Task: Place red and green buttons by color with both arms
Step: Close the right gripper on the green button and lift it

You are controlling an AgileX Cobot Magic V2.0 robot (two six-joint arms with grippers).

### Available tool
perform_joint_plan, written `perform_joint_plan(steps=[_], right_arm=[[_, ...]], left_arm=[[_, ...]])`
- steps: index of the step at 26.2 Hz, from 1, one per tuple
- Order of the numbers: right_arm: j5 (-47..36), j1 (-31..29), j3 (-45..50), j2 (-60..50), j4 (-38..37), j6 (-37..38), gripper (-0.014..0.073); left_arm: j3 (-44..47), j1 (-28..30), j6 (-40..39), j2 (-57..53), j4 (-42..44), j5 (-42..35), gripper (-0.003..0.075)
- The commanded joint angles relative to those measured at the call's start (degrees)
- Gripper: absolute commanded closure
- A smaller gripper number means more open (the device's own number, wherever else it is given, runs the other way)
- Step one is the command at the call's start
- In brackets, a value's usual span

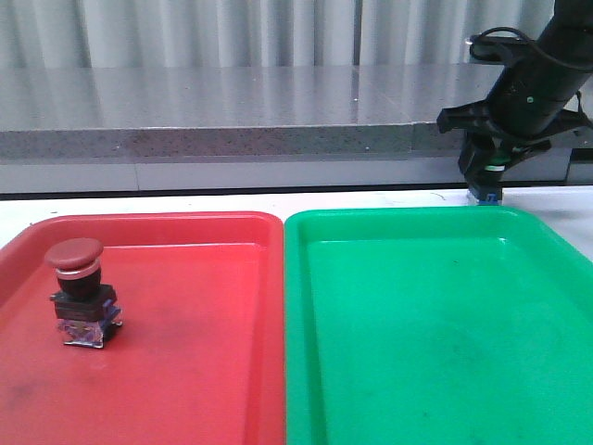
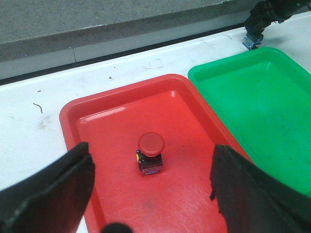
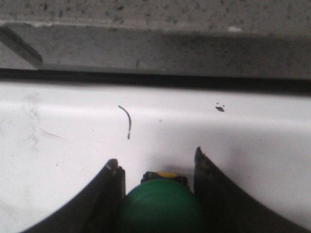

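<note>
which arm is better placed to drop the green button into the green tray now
Right. Its tool is closed around the green-capped push-button, just behind the green plastic tray's far edge. The left tool is open and empty above the red plastic tray.

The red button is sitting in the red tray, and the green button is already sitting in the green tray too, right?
Not quite. The red button does sit in the red tray, but the green tray has no button in it. The front view shows the green button held between the jaws of the right gripper, just beyond the tray's far edge.
</note>
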Motion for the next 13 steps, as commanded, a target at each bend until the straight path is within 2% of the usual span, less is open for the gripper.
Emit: perform_joint_plan(steps=[1,13], right_arm=[[-2.3,-0.2,-1.9,-3.5,0.7,-0.8,0.0363],[2.0,-0.2,-1.9,-8.1,0.7,-0.8,0.0361]], left_arm=[[-1.6,-0.3,0.0,0.3,-0.5,-3.9,0.0226],[-1.6,-0.3,0.0,0.3,-0.5,-3.9,0.0226]])
